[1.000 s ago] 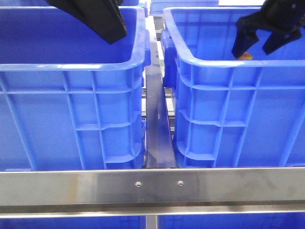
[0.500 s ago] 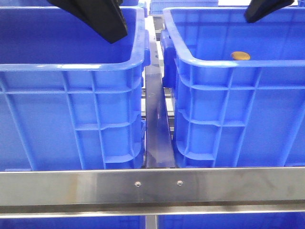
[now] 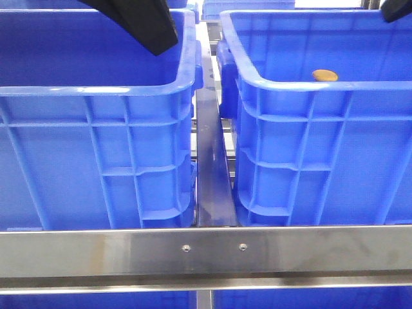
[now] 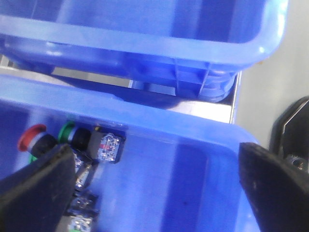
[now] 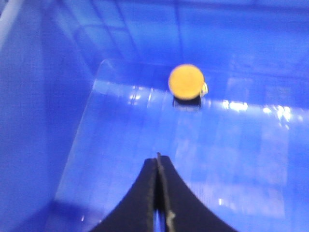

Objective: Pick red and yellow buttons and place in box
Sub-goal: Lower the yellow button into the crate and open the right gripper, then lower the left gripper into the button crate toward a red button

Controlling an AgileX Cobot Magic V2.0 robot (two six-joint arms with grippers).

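Note:
The yellow button lies on the floor of the right blue box; it also shows in the right wrist view. My right gripper is shut and empty, raised above that floor and apart from the button; only its tip shows at the front view's top right. My left gripper is open and empty over the left crate, near its rim. A red-capped button lies inside that crate by the left finger.
A green-capped button and several other switch parts lie beside the red one. A metal rail runs between the crates. A steel bar crosses the front. More blue crates stand below.
My right gripper let go of the yellow button, shut, and rose up and right almost out of the front view. The button stays on the box floor. My left gripper shifted slightly right.

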